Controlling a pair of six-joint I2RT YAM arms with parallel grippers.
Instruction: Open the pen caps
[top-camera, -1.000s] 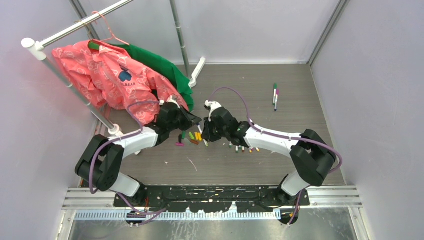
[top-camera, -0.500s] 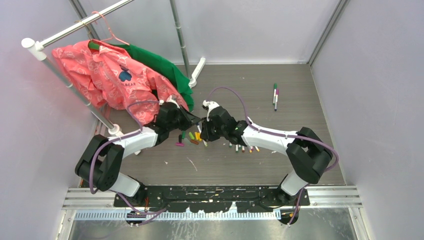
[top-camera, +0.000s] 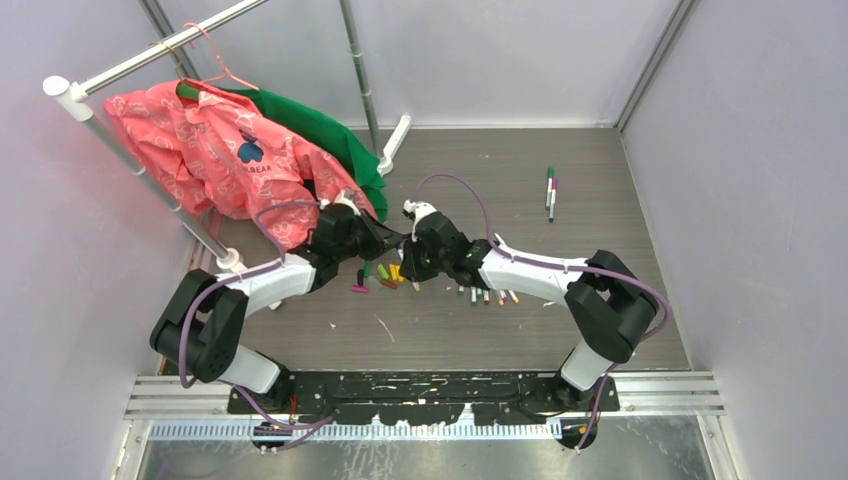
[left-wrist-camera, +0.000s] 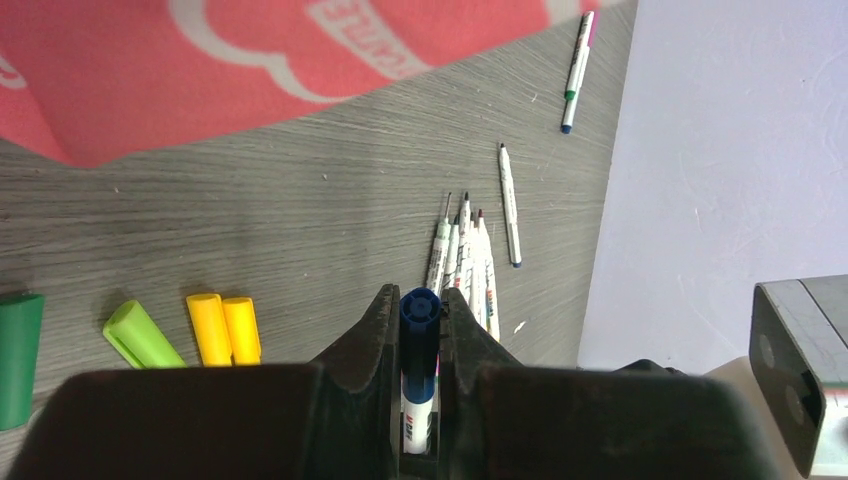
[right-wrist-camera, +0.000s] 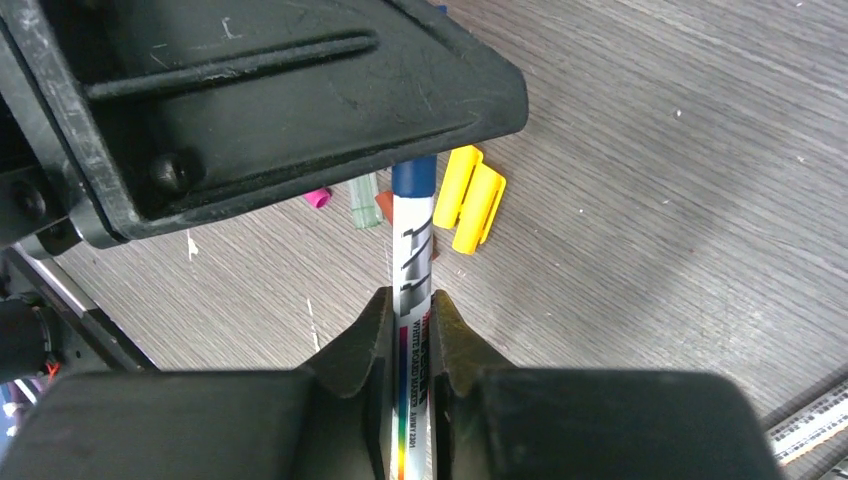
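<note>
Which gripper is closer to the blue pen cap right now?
Left. The left gripper is clamped on the blue pen cap itself; the right gripper grips the same pen's white barrel, further down.

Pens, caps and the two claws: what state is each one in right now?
blue pen cap: on its pen, not pulled off yet
pen barrel: clamped in mid-air
left gripper: shut on blue pen cap
right gripper: shut on pen barrel
yellow caps: off, lying loose
light green cap: off, lying loose
bundle of pens: uncapped
two far pens: capped

Grey-brown table (left-wrist-camera: 250, 200) — loose caps (left-wrist-camera: 222, 328), pens (left-wrist-camera: 465, 255)
</note>
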